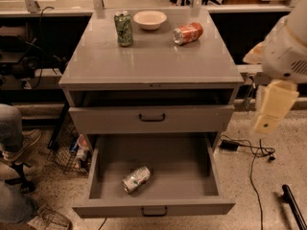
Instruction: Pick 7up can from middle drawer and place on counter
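The 7up can (136, 179), pale silver with green print, lies on its side on the floor of the pulled-out middle drawer (153, 207), front left of centre. The counter (152, 59) is the glossy grey cabinet top above. My gripper (271, 110), a cream-coloured part hanging from the arm, is at the right edge of the view. It is beside the cabinet's right side, level with the upper drawer front and well apart from the can. It holds nothing that I can see.
On the counter stand a dark green can (124, 28), a white bowl (150, 19) and an orange-red can (188, 33) lying on its side. The upper drawer (151, 118) is slightly open. Cables (249, 152) lie on the floor at right; a person's leg (12, 133) is at left.
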Controlling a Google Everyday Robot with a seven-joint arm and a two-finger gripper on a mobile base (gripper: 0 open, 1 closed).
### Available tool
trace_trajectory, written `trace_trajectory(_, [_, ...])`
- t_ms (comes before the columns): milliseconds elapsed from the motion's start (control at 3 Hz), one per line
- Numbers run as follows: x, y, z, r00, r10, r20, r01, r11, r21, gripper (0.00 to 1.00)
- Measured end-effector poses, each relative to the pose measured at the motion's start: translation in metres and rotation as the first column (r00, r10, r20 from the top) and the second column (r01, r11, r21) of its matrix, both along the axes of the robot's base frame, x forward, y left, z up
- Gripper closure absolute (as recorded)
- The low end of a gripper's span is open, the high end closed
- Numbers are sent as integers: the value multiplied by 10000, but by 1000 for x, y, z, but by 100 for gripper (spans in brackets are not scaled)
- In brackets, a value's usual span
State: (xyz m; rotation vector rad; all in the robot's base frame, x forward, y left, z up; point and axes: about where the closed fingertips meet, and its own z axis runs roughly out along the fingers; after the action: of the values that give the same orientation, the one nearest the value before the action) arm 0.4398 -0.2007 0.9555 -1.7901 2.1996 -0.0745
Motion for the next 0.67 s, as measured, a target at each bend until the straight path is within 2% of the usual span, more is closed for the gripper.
trace_trajectory(333, [-1,34,-61,9908,1044,-863,-999,9935,551,0])
trace_trajectory(667, [-10,77,-124,9638,2060,-1691,-1775,9695,1690,0])
